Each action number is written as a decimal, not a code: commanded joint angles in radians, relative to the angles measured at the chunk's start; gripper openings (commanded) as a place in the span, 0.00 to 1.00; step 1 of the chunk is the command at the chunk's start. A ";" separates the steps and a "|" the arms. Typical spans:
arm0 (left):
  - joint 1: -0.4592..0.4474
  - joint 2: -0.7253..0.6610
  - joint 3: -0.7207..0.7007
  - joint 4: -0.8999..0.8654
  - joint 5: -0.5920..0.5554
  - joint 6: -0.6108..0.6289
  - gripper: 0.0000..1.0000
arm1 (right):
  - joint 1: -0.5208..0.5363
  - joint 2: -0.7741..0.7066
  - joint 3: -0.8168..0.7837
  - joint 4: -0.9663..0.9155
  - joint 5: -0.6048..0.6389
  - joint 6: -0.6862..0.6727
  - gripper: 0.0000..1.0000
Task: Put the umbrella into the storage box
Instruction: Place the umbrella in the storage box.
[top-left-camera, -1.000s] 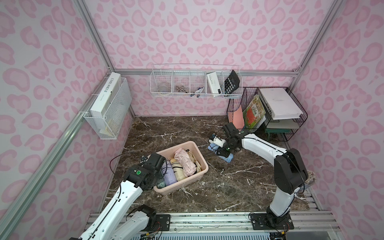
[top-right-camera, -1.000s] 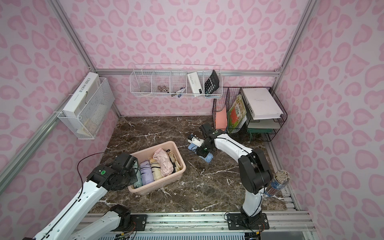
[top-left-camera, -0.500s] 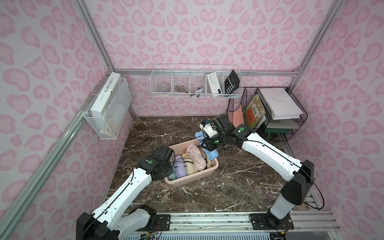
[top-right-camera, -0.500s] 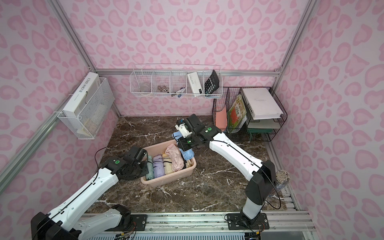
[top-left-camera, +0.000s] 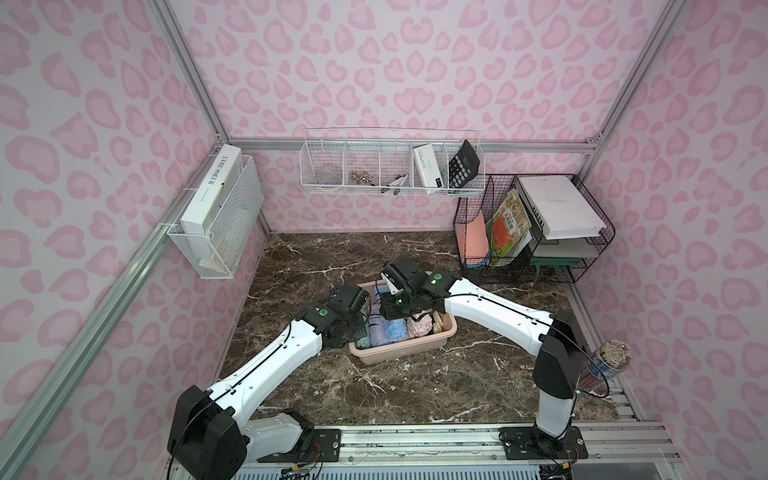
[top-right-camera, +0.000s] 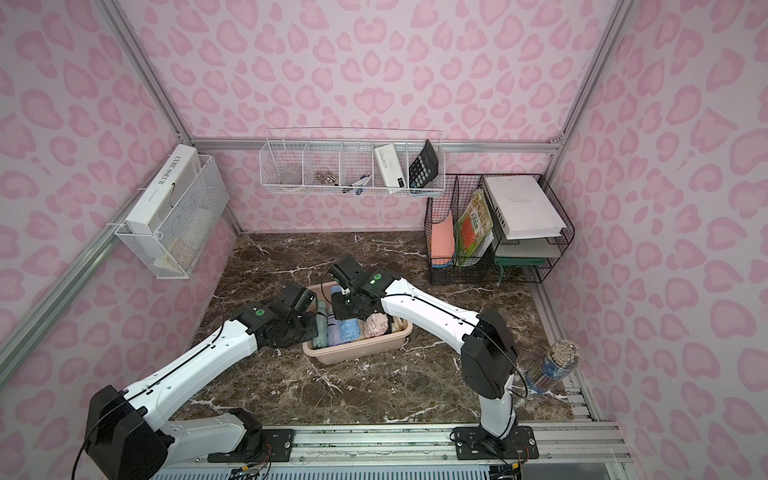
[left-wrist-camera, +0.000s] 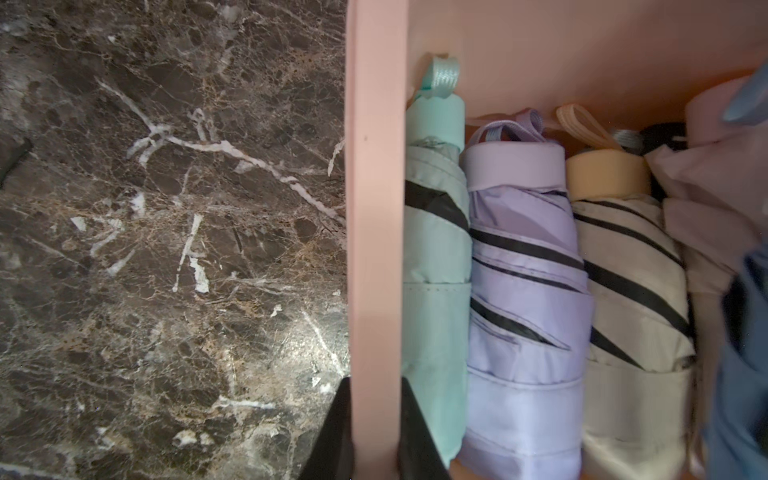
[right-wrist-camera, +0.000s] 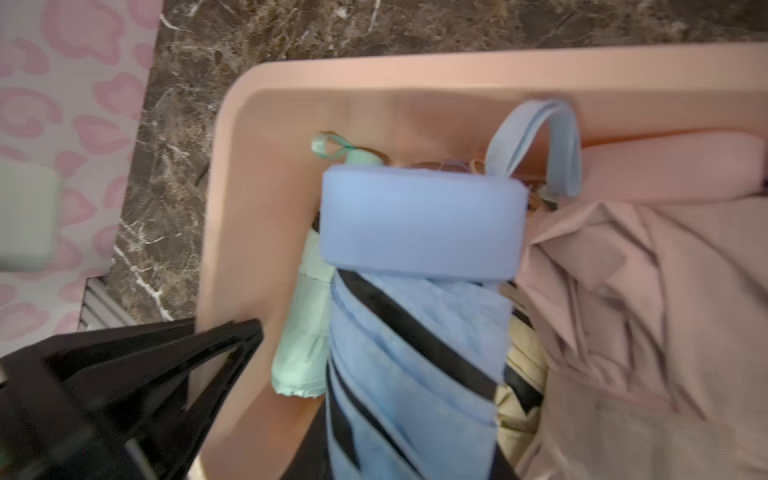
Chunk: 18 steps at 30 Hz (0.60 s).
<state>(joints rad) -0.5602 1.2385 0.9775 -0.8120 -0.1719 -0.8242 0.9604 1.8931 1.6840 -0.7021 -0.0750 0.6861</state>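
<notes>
The storage box (top-left-camera: 400, 351) (top-right-camera: 358, 347) is a pale pink tub at mid table, packed with folded umbrellas: mint, lilac, cream and pink. My left gripper (left-wrist-camera: 376, 386) (top-left-camera: 351, 322) is shut on the box's left rim (left-wrist-camera: 376, 208), one black finger on each side. Over the middle of the box, my right gripper (right-wrist-camera: 411, 451) (top-left-camera: 399, 309) is shut on the blue umbrella (right-wrist-camera: 419, 224) (top-left-camera: 397, 330) (top-right-camera: 350, 331). The umbrella lies lengthways on top of the others, its strap toward the far wall of the box (right-wrist-camera: 249, 208). The right fingertips are mostly hidden by the fabric.
A black wire file rack (top-left-camera: 532, 232) with books and papers stands at the back right. White wire baskets hang on the back wall (top-left-camera: 390, 170) and the left wall (top-left-camera: 216, 216). A bottle of sticks (top-left-camera: 611, 361) sits beyond the table's right edge.
My right arm has carried the blue umbrella from the table right of the box to above the other umbrellas inside it. My left arm has slid and turned the box to the right.
</notes>
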 joint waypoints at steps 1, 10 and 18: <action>0.000 -0.001 0.021 0.083 -0.003 0.001 0.17 | 0.002 0.011 -0.017 0.074 0.045 0.027 0.37; 0.002 -0.021 0.095 -0.029 -0.076 -0.027 0.47 | 0.002 -0.039 -0.001 0.111 0.088 0.017 0.71; 0.029 -0.136 0.103 0.011 -0.334 0.103 0.89 | 0.000 -0.423 -0.308 0.327 0.441 -0.158 0.75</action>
<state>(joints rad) -0.5457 1.1263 1.0954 -0.8322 -0.3477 -0.8040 0.9619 1.5856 1.4975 -0.4999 0.1471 0.6353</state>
